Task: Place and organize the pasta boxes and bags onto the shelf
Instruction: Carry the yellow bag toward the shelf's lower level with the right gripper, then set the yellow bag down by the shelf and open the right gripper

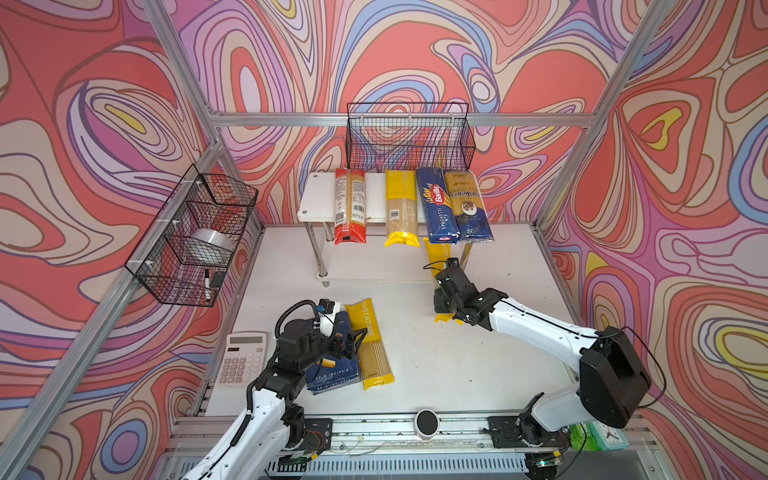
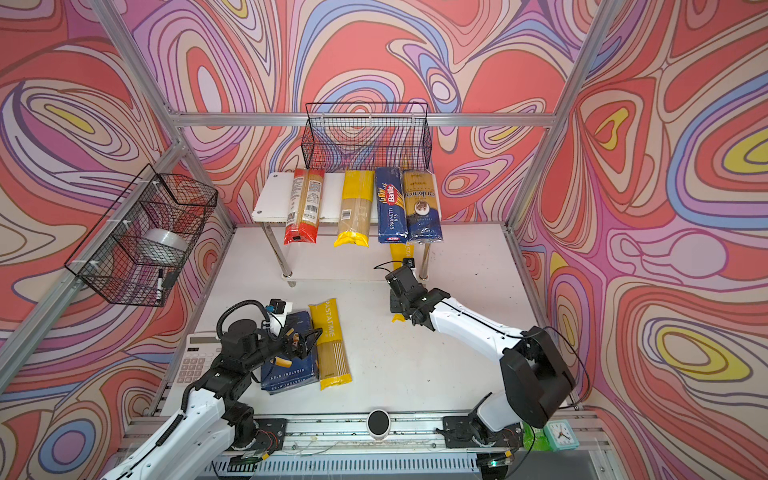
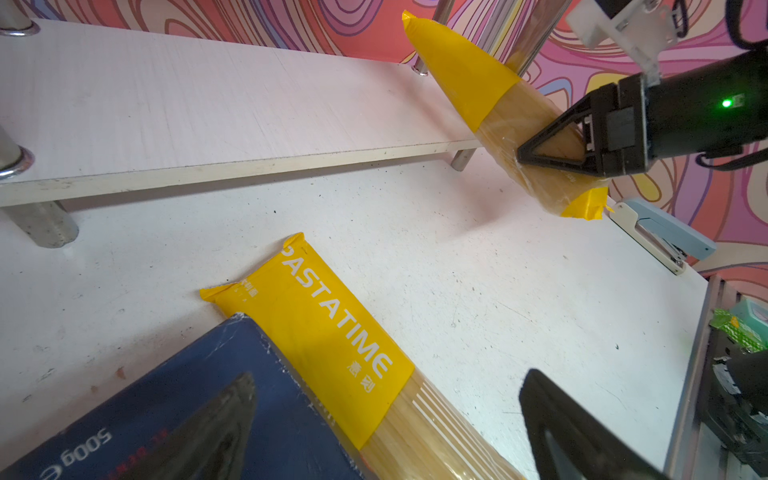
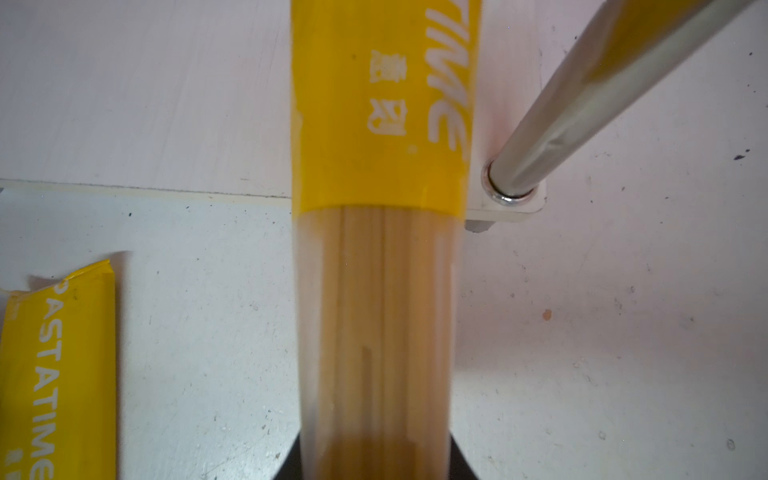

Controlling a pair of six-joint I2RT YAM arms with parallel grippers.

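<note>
At the centre right of both top views, you find the held yellow bag (image 1: 437, 254) clamped across its clear window by the right gripper (image 3: 544, 151), whose jaws stand narrow against the pack's sides. The bag's far end reaches over the lower board (image 3: 208, 104) of the shelf (image 1: 316, 195), just beside a chrome leg (image 4: 582, 95). You cannot tell whether it rests on the board.

On the top board, left to right in the frame, lie the red bag (image 1: 350, 205), a second yellow bag (image 1: 401, 208), the spaghetti box (image 1: 436, 205) and the gold-and-navy bag (image 1: 467, 205). Each overhangs the front edge.

At lower centre left, the rigatoni box (image 1: 332, 374) and a third yellow bag (image 1: 370, 345) lie touching on the table (image 1: 457, 374). The left gripper (image 1: 353, 340) hangs above them with jaws wide and nothing between them. The calculator (image 1: 242, 359) lies just left of that arm.
</note>
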